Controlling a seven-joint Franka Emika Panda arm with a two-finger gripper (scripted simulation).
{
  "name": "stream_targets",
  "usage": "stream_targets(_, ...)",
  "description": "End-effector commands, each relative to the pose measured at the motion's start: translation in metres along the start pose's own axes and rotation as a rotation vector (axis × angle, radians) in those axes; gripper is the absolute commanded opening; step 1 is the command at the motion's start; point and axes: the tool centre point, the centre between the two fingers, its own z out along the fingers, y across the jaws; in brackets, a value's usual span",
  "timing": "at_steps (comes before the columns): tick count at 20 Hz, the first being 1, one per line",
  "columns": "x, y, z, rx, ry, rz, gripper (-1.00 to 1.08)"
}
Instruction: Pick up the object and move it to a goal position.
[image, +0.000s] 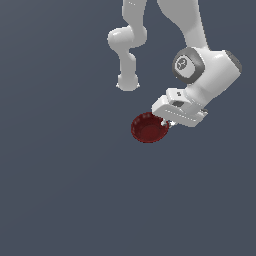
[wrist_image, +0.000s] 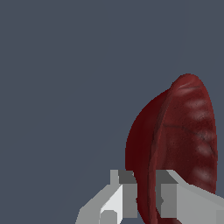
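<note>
The object is a small dark red round bowl (image: 148, 128) with a glossy inside. In the exterior view it hangs tilted, its inside facing the camera, just to the exterior view's left of the white hand. My gripper (image: 166, 121) is shut on its rim. In the wrist view the bowl (wrist_image: 179, 135) stands on edge, and the two grey fingers (wrist_image: 124, 197) pinch its wall from both sides, one on the outside and one on the shiny inside. The gripper (wrist_image: 146, 199) tips are partly hidden by the bowl.
The white arm (image: 200, 65) reaches in from above, with another arm segment (image: 127, 50) behind it. Around everything there is only a plain dark blue-grey background (image: 60, 175); no goal marker shows.
</note>
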Motion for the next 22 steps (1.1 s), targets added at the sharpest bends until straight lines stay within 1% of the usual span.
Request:
stream_targets(1,-0.006,0.002,-0.027,0.000,0.001,0.001,-1.00)
stream_targets(6,-0.014,0.005,-0.067,0.001,0.001,0.000,-1.00)
stream_targets(11,-0.019,0.006,-0.093,0.001,0.001,0.001,-1.00)
stream_targets(16,-0.020,0.007,-0.104,0.001,0.001,0.001,-1.00)
stream_targets(22,-0.019,0.006,-0.100,0.000,0.001,0.002,-1.00)
